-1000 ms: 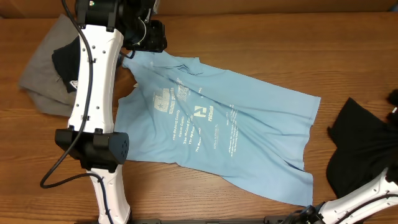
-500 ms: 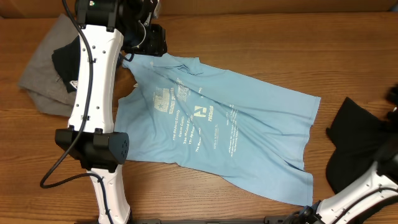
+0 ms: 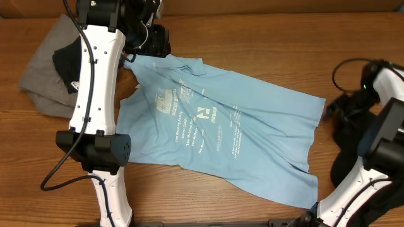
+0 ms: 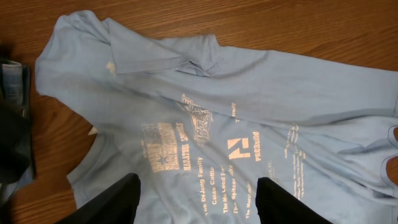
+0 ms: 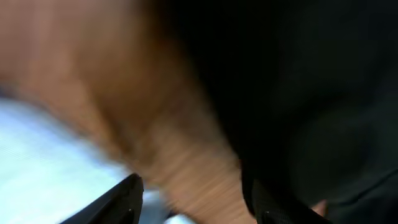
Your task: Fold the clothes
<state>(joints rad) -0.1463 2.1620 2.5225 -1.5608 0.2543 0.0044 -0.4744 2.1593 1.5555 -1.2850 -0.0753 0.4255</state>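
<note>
Jaws gape empty on left gripper [image 4: 196,194] and right gripper [image 5: 194,194]; shirt [image 3: 252,126] looks floppy, light, so I'd pinch a corner.

Wooden table [image 3: 252,38] — blue shirt [image 3: 214,132] spread (print up), grey shirt [image 3: 38,82], black shirt [image 3: 346,167].

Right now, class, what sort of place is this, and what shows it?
Probably a robotics lab bench: two robot arms at a wooden table, a light blue T-shirt spread out, a grey shirt heaped aside.
</note>
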